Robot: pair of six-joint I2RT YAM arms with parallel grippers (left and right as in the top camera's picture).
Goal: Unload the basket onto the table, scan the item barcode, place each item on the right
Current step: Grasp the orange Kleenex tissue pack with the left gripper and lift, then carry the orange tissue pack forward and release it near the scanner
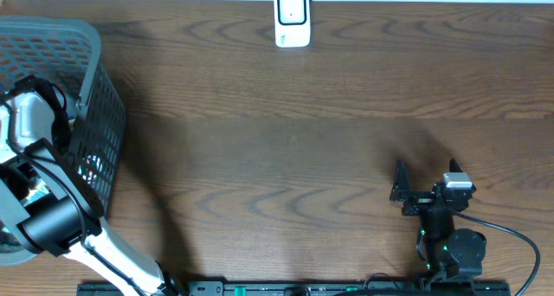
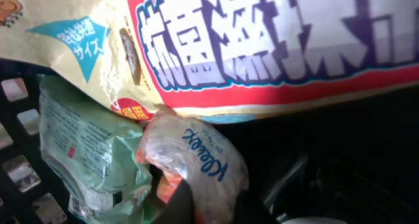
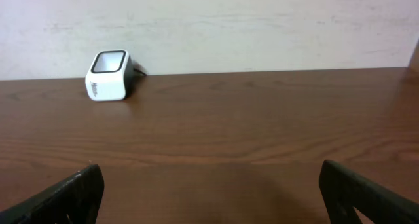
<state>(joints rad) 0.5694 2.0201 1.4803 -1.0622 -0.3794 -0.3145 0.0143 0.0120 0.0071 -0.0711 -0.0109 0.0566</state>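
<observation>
We are mid-pickup: inside the basket (image 1: 95, 97) our left end effector (image 2: 208, 199) pinches the Kleenex pack (image 2: 196, 155), the right end effector (image 3: 213, 198) stands spread well outside it, and next we should lift the pack out toward the scanner (image 1: 292, 19).

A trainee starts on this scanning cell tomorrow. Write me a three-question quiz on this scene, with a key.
1. Fill in: the left gripper, down in the grey basket, is shut on a ___ tissue pack.
2. True or false: the right gripper is open and holds nothing.
3. Where does the white scanner stand? A) in the basket B) at the far edge of the table C) between the right gripper's fingers

Key: 1 Kleenex; 2 true; 3 B.
</observation>
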